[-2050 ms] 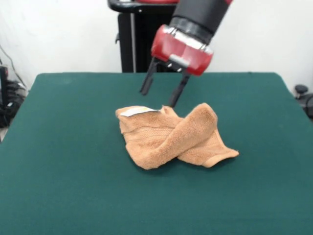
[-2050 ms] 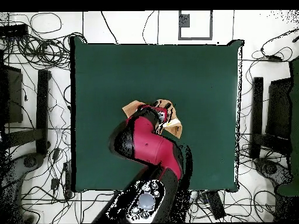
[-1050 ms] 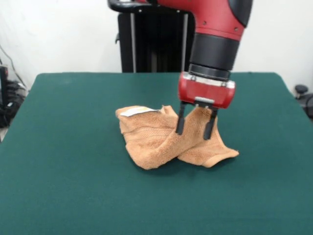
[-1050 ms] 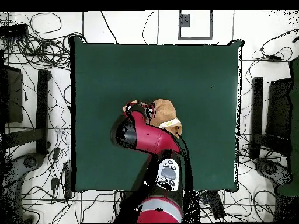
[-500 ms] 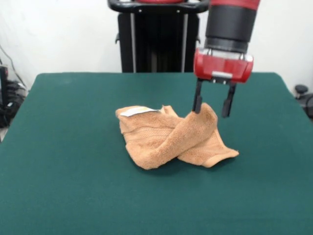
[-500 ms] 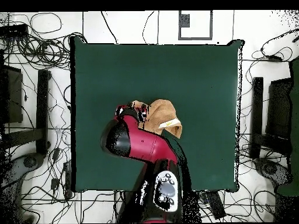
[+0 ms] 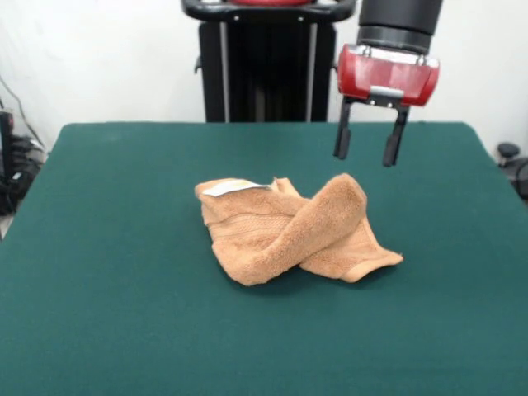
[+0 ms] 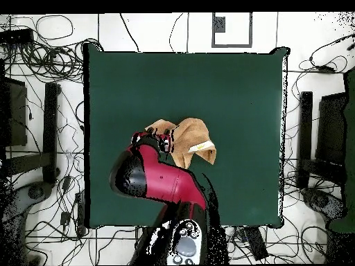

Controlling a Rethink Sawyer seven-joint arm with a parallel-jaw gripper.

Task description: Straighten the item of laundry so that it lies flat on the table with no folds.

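Observation:
The orange-tan towel lies crumpled near the middle of the dark green table, a thick fold rolled diagonally across it and a small white label on its far left corner. It also shows in the overhead view. My gripper hangs open and empty in the air, above and just behind the towel's right part, apart from the cloth. In the overhead view the red arm head covers the towel's left edge.
The black robot pedestal stands behind the table's far edge. Cables and stands surround the table on the floor in the overhead view.
My gripper has moved to the right in the front view, from close behind the towel's middle to above its right side. The towel has not changed shape.

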